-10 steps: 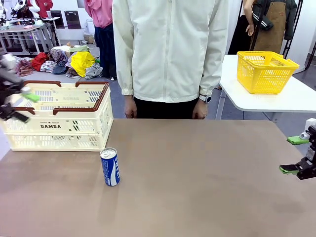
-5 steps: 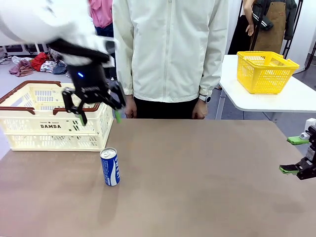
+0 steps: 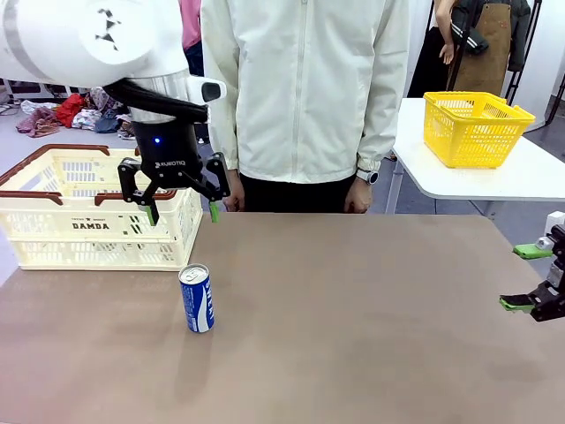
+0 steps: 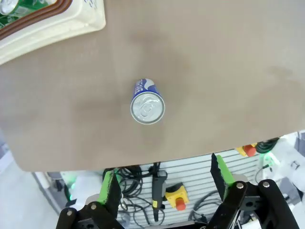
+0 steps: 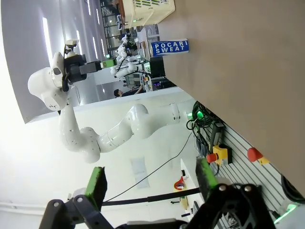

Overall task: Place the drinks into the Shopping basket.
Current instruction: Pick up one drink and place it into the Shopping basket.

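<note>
Jaws wide and empty on both arms — left gripper (image 3: 181, 210) above blue can (image 3: 196, 299) (bare tabletop around).

One blue can (image 3: 196, 298) stands on the table (image 3: 371, 309). One cream Shopping basket (image 3: 97, 221) sits at its left end, and one yellow basket (image 3: 475, 128) on a second table (image 3: 494, 177); a green can (image 4: 6, 5) perhaps lies inside the cream one. Two grippers, one person (image 3: 305, 97).

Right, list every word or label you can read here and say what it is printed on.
"DAMDA": side of the Shopping basket; the smaller line above it is too small to read.
"POCARI SWEAT": blue can.
"ROBOTIQ": left claw, on its black body, only just legible.
</note>
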Robot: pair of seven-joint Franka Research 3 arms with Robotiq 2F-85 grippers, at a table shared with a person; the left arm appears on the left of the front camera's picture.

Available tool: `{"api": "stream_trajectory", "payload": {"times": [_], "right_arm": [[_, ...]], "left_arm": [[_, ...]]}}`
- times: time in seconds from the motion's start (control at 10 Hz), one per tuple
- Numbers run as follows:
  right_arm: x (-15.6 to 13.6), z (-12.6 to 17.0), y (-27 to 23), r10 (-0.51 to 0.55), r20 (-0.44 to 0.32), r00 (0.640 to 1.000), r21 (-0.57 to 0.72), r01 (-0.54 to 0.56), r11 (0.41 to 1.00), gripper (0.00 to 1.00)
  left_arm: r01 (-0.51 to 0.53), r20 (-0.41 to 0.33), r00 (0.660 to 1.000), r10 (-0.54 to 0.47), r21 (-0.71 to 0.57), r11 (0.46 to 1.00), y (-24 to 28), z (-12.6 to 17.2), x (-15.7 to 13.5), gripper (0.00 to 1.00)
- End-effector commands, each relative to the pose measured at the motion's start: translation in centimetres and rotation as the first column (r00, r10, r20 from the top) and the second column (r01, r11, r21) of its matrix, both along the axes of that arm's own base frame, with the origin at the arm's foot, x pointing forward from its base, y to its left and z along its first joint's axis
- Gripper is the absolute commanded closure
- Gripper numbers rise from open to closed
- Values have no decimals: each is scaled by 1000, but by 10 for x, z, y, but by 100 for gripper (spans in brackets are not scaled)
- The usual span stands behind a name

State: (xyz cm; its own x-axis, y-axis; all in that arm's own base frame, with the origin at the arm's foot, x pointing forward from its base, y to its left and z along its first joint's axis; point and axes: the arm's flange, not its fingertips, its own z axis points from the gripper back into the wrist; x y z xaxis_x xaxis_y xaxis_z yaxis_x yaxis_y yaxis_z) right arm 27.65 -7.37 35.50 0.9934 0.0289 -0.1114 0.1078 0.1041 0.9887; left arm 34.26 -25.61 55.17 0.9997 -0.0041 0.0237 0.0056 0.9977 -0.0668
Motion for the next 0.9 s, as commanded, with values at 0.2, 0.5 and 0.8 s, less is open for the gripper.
{"api": "stream_trajectory", "payload": {"times": [0.2,0.5,0.8], "right_arm": [[-1,3,0,8,-3,1000,-2,-8,1000,0],[-1,3,0,8,-3,1000,-2,-8,1000,0],[-1,3,0,8,-3,1000,-2,-8,1000,0]], "left_arm": [[13,-15,1000,-14,-25,1000,4,2,-5,0],[23,5,1000,-23,71,997,11,-39,17,0],[-15,98,995,8,70,997,11,-88,15,0]]}}
